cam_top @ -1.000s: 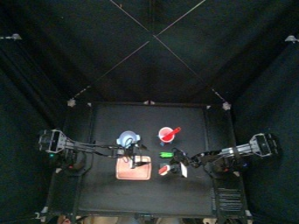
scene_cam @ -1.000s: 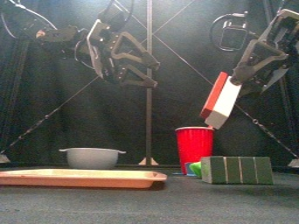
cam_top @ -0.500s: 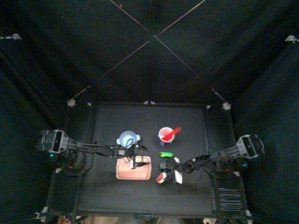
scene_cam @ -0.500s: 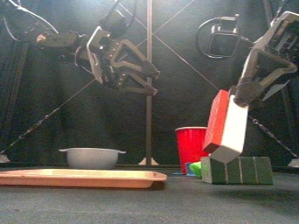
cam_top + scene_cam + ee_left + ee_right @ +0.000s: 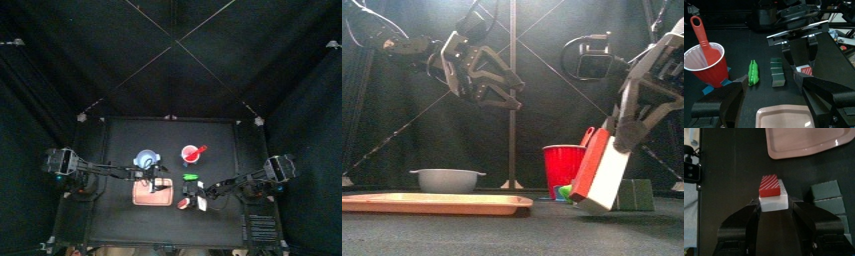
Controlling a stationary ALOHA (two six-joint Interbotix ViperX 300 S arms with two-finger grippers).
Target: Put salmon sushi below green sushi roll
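The salmon sushi (image 5: 603, 172), a red-topped white block, hangs tilted just above the table with my right gripper (image 5: 627, 130) shut on it. From the right wrist it sits between the jaws (image 5: 772, 193). Close behind it lies the green sushi roll (image 5: 633, 194), a dark green segmented block (image 5: 777, 73), with a bright green pod (image 5: 753, 73) beside it. From above, the salmon sushi (image 5: 201, 203) is nearer the table's front than the green speck (image 5: 191, 177). My left gripper (image 5: 774, 107) stands open and empty, high over the pink tray's edge (image 5: 482, 75).
A red cup (image 5: 563, 165) with a red spoon (image 5: 699, 32) stands behind the roll. A pale blue bowl (image 5: 446, 180) sits at the back left. The flat pink tray (image 5: 436, 203) fills the front left, close to the salmon piece (image 5: 807, 140).
My right gripper has come down and towards the table's front with the salmon sushi, which now hangs in front of the roll. The left arm has barely shifted.
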